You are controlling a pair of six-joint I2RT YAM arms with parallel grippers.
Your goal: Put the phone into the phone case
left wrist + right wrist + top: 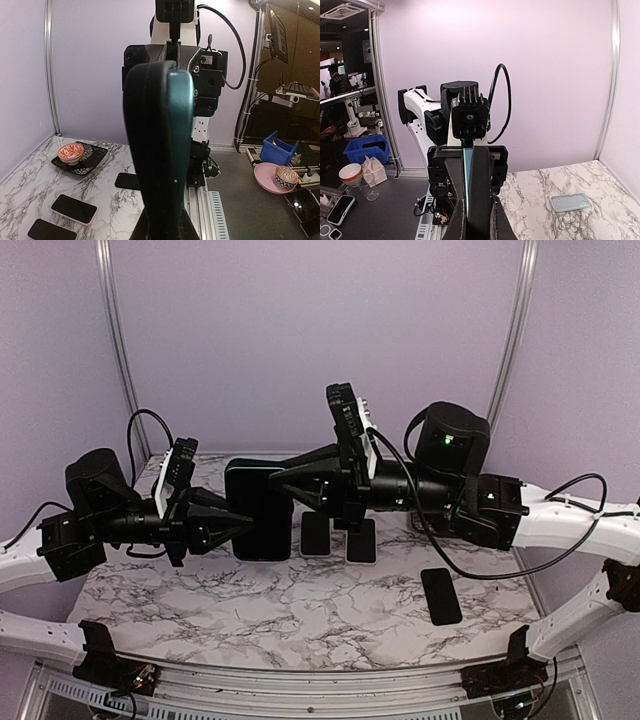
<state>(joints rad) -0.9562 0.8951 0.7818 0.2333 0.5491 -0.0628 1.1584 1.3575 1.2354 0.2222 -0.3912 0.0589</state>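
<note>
Black phone case (260, 512) is up in the air, pinched tight by the left pincer (247, 525) and right pincer (277, 484). Three phones (315, 533), (361, 540), (441, 595) lie on the marble table (200, 590), middle and right.

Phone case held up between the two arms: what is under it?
Marble table shows around it; the patch directly beneath the phone case is hidden from above. A dark phone lies just beside that patch.

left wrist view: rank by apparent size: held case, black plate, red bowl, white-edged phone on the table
1. held case: largest, but it sits right at the camera, so that is inflated.
2. black plate and white-edged phone: about alike, not ranked.
3. red bowl: smallest.
</note>
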